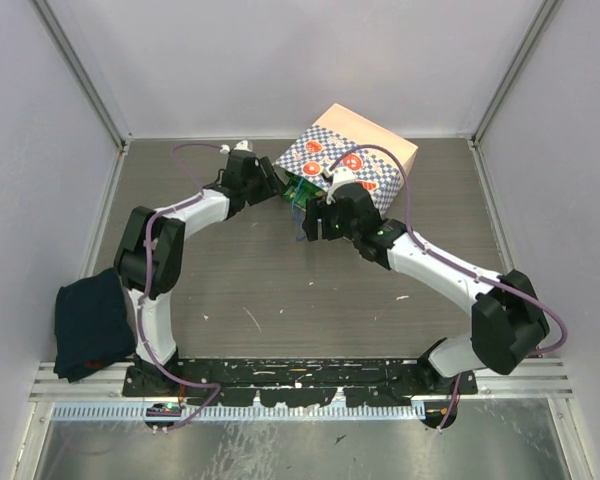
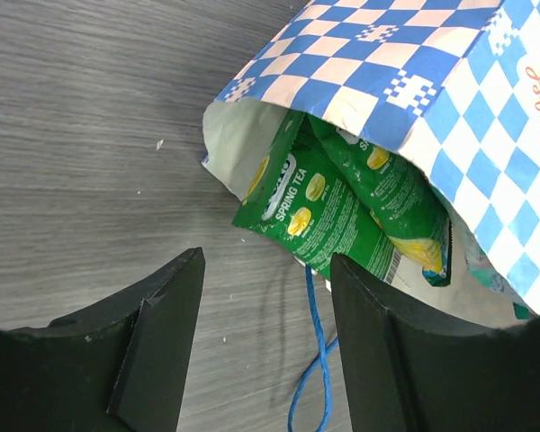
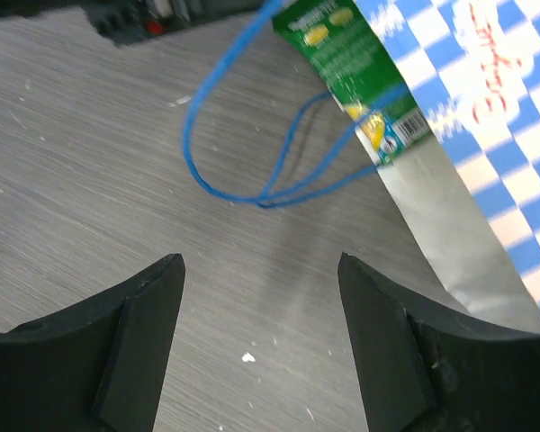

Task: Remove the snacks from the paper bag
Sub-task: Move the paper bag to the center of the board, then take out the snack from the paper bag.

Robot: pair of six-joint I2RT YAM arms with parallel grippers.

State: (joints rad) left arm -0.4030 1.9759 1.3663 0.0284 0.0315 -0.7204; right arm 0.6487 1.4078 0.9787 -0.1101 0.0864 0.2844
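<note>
The paper bag (image 1: 365,160) lies on its side at the back of the table, mouth facing the arms. It is blue-and-white checkered (image 2: 414,81). Two green snack packets (image 2: 324,216) stick partly out of its mouth; they also show in the top view (image 1: 300,190) and the right wrist view (image 3: 333,40). A blue cord handle (image 2: 317,333) trails on the table. My left gripper (image 2: 265,261) is open and empty, just short of the green packets. My right gripper (image 3: 261,261) is open and empty over bare table, close to the cord loops (image 3: 198,162) and the bag's mouth (image 3: 486,117).
A dark blue cloth (image 1: 90,325) lies at the table's near left edge. Grey walls close in the table on the left, right and back. The two grippers (image 1: 280,185) sit close together at the bag's mouth.
</note>
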